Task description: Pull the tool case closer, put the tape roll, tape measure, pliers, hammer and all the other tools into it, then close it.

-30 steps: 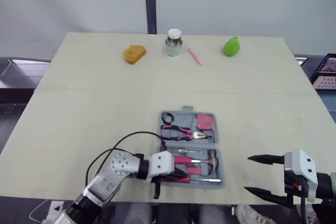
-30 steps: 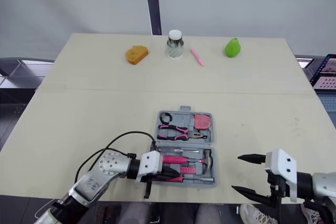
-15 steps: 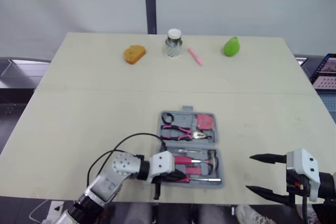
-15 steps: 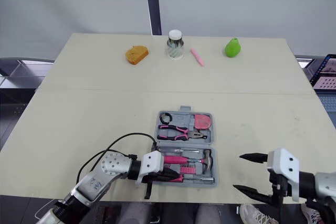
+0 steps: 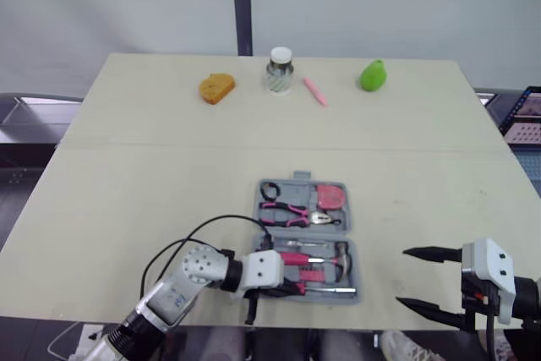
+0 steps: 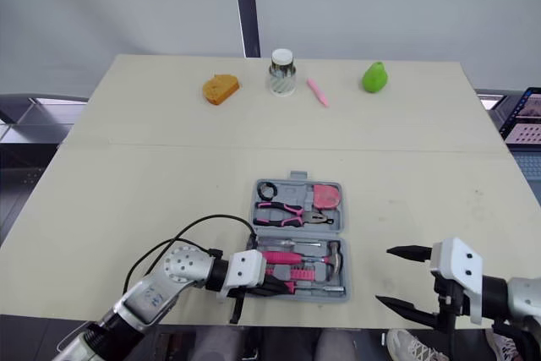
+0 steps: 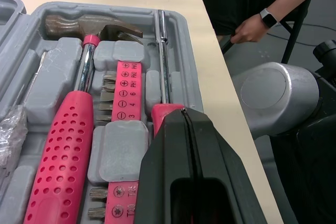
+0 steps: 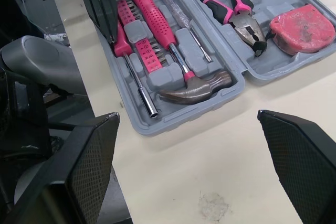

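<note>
The grey tool case (image 5: pixel 356 270) lies open near the table's front edge. Its far half holds a black tape roll (image 5: pixel 270 190), pink-handled pliers (image 5: pixel 287 209) and a pink tape measure (image 5: pixel 330 196). Its near half holds a hammer (image 5: pixel 319 257) with a pink handle (image 7: pixel 60 145), a bit strip and a long screwdriver (image 7: pixel 164 56). My left gripper (image 5: pixel 286 287) is at the case's front left corner, its fingers (image 7: pixel 205 145) pressed shut over the screwdriver's pink handle (image 7: pixel 164 113). My right gripper (image 5: pixel 427 278) hangs open to the right of the case, above the table near its front edge.
Along the far edge stand an orange lump (image 5: pixel 216 87), a glass jar (image 5: pixel 280 69), a pink stick (image 5: pixel 314 90) and a green pear-shaped object (image 5: pixel 372 74). A person's hand with a wristwatch (image 7: pixel 257 24) is beyond the table's front edge.
My left gripper has crept slightly further over the case's front row. The right gripper has barely moved. The tools and case lie as before.
</note>
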### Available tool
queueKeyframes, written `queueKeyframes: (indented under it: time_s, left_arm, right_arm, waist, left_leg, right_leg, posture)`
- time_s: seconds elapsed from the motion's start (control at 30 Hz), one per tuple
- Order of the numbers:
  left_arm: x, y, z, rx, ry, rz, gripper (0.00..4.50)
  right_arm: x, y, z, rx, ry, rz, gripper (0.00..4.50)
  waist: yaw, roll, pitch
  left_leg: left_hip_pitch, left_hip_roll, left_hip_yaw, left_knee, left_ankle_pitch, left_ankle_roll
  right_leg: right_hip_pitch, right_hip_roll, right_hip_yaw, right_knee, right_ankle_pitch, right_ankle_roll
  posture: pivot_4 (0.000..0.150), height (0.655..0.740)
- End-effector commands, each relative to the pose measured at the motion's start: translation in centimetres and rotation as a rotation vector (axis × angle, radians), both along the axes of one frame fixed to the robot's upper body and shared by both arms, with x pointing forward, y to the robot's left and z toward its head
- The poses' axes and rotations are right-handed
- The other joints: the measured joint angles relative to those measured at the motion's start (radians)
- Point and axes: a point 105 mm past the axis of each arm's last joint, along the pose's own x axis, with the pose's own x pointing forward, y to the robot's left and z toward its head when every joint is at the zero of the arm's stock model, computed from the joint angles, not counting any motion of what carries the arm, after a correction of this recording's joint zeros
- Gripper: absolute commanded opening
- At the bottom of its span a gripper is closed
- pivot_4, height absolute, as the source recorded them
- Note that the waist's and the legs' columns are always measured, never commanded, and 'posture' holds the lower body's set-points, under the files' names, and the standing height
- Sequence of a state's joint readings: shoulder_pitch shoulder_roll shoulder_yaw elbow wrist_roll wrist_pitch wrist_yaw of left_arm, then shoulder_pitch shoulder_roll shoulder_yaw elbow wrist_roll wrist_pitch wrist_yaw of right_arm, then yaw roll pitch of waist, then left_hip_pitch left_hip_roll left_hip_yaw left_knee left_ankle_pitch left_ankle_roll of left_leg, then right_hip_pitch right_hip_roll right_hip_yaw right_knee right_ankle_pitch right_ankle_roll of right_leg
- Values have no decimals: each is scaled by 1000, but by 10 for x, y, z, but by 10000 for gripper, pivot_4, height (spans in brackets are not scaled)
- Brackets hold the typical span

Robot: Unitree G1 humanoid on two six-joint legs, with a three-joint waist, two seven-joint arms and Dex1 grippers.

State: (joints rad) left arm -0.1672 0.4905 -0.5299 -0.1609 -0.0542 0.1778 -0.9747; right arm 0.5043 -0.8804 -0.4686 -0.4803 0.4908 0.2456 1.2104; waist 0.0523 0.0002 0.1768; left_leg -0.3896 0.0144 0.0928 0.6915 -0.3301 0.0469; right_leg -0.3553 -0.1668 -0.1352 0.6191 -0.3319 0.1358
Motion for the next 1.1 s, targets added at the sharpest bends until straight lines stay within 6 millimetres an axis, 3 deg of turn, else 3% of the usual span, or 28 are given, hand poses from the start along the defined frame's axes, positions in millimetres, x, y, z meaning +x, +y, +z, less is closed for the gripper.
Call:
queueKeyframes:
  time_s: [0.03, 0.8, 1.1]
  left_arm:
    - [-6, 2, -15, 37, 91, 27, 314]
    - [-16, 14, -49, 175, 239, 26, 314]
    - [-24, 17, -60, 216, 275, 0, 314]
  right_arm:
    - [0, 2, 7, -8, -32, 0, 45000]
    - [1, 2, 8, -10, -32, -6, 45000]
    - [1, 1, 9, -16, -35, -5, 45000]
  waist:
    - [1, 0, 0]
    - [0, 4, -4]
    - [-1, 10, -12]
  left_leg:
    - [0, 0, 0, 0, 0, 0]
    - [2, 0, 0, 0, -1, 0]
    - [16, 1, 0, -7, -4, 0]
  right_leg:
    - [0, 0, 0, 0, 0, 0]
    - [2, 0, 0, -1, 0, 0]
    - [18, -1, 2, -14, 0, 0]
  posture:
    - [1500, 6950]
    - [1500, 6950]
    - [1500, 6950]
